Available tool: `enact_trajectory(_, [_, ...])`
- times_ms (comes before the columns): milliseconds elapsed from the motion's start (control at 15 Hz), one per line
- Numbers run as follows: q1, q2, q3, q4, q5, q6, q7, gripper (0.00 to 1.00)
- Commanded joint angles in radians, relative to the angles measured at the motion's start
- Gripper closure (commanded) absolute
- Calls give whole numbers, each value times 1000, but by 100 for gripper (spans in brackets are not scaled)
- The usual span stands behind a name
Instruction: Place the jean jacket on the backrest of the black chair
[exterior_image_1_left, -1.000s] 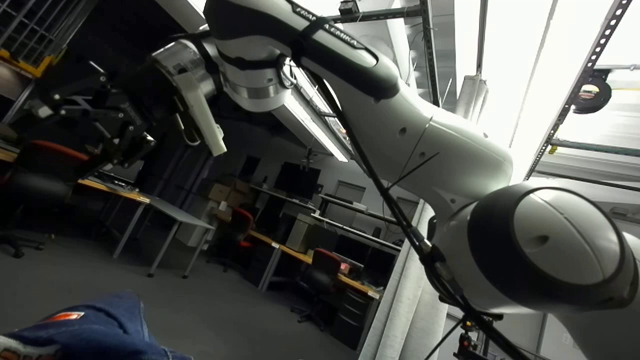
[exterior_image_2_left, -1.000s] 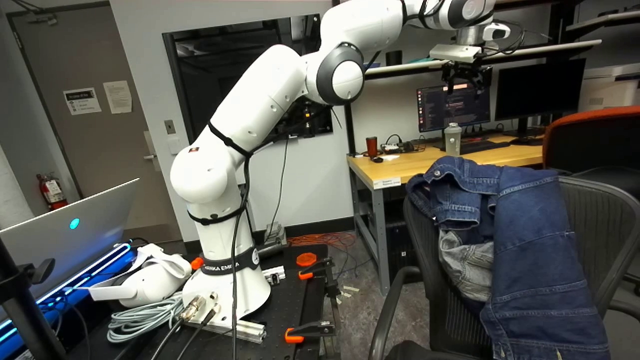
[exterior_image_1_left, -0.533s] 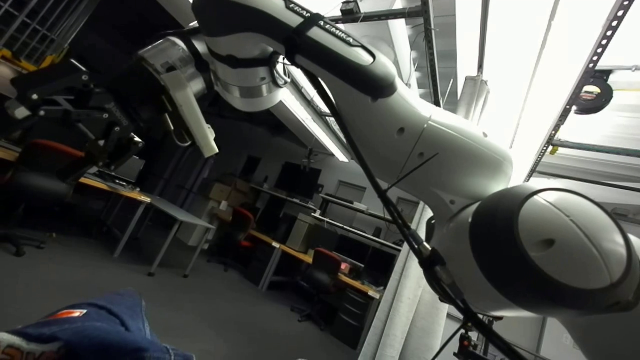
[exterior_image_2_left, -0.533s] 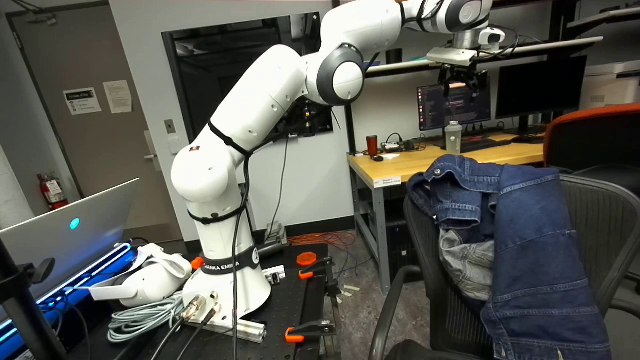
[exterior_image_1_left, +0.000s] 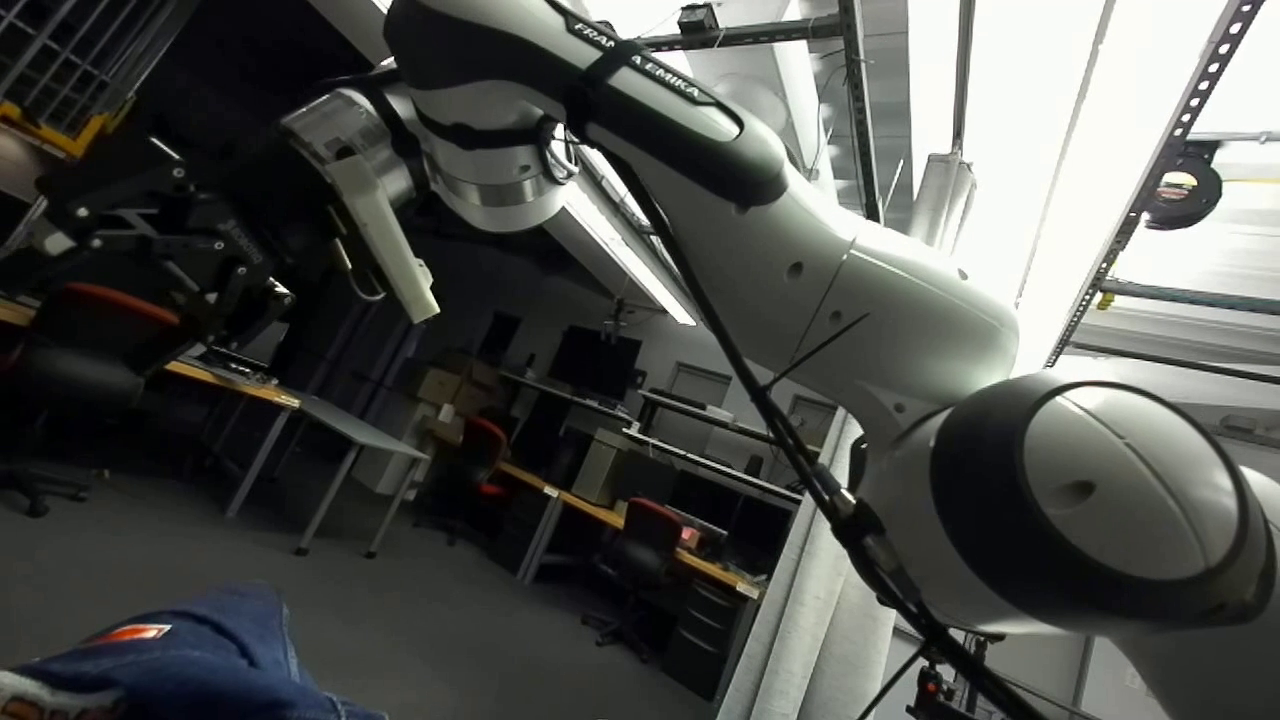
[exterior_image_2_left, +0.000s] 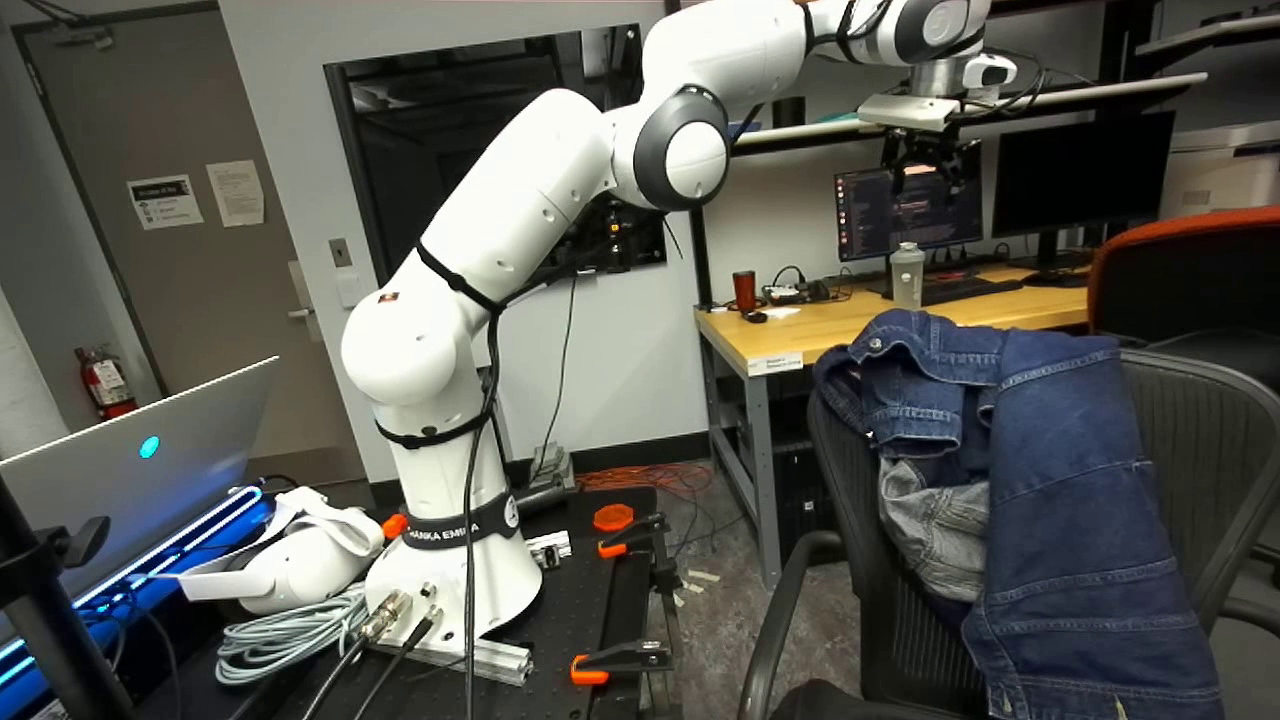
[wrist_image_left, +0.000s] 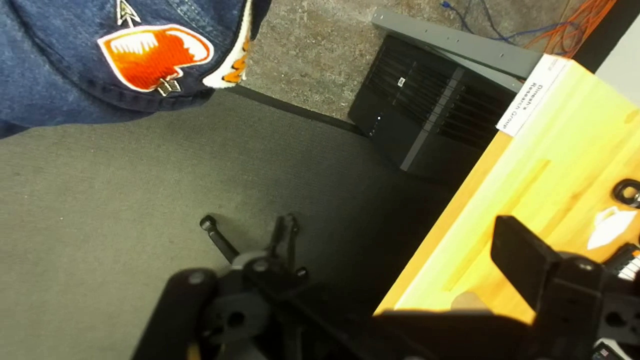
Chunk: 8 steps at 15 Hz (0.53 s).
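The jean jacket (exterior_image_2_left: 1080, 520) is dark blue denim and lies draped over the backrest of the black chair (exterior_image_2_left: 1200, 430), with a long part hanging down its near side. Its grey inside shows at the left. An orange-red and white patch shows on the jacket in the wrist view (wrist_image_left: 65, 65) and on its folded top in an exterior view (exterior_image_1_left: 200, 650). My gripper (exterior_image_2_left: 930, 180) is up above the desk, beyond and higher than the jacket, apart from it. Its fingers are spread with nothing between them, as the wrist view (wrist_image_left: 357, 272) also shows. The chair is hidden under the jacket there.
A wooden desk (exterior_image_2_left: 830, 335) with a shaker bottle (exterior_image_2_left: 907, 275), a red cup (exterior_image_2_left: 744, 293) and monitors (exterior_image_2_left: 910, 215) stands behind the chair, below my gripper. An orange-backed chair (exterior_image_2_left: 1190, 240) is at the right. A black computer tower (wrist_image_left: 415, 95) stands under the desk.
My arm and gripper have shifted only slightly, dipping a little and drifting back. The gripper stays open. The jacket and the chair have not moved.
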Motion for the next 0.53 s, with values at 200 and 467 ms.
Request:
enact_trajectory(200, [-37,-46,-31,-30,-7,5,9,0])
enact_trajectory(467, [-63,-64,-47,-41,-3,4,17,0])
